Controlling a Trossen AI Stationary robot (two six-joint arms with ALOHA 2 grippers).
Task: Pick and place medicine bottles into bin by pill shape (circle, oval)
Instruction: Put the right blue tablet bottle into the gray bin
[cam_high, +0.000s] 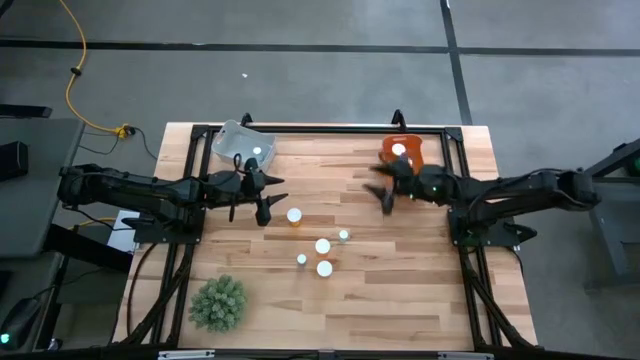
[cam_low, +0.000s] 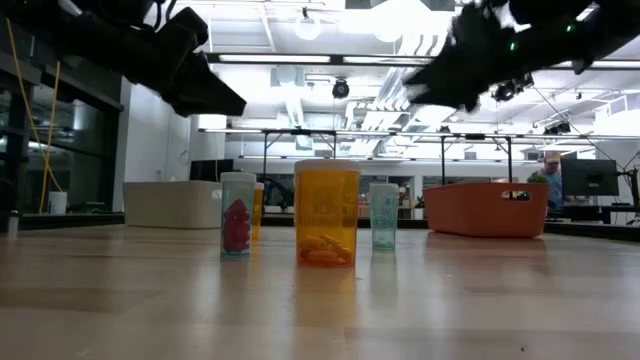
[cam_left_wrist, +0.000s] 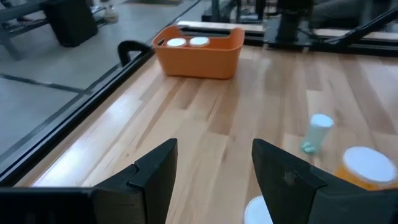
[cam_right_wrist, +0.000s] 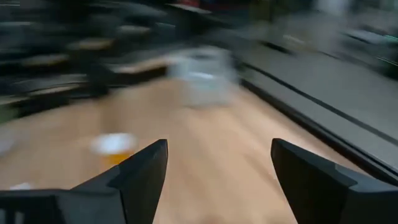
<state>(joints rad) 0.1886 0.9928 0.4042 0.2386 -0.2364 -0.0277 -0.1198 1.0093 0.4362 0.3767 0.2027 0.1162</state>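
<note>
Several medicine bottles with white caps stand upright on the wooden table near its middle: an amber one (cam_high: 294, 216), two larger caps (cam_high: 322, 246) (cam_high: 324, 268) and two small ones (cam_high: 343, 236) (cam_high: 301, 259). In the low view a wide amber bottle (cam_low: 326, 212) stands between two slimmer clear ones (cam_low: 237, 213) (cam_low: 383, 215). My left gripper (cam_high: 270, 197) hovers open, left of the amber bottle, with nothing between its fingers (cam_left_wrist: 214, 180). My right gripper (cam_high: 384, 190) hangs open and empty (cam_right_wrist: 217, 180) above the table, just in front of the orange bin (cam_high: 401, 152).
A grey bin (cam_high: 243, 143) at the far left holds one white-capped bottle. The orange bin (cam_left_wrist: 198, 50) at the far right shows two white caps inside. A green spiky plant ball (cam_high: 219, 302) sits near the front left. Bare wood lies along the table's near side.
</note>
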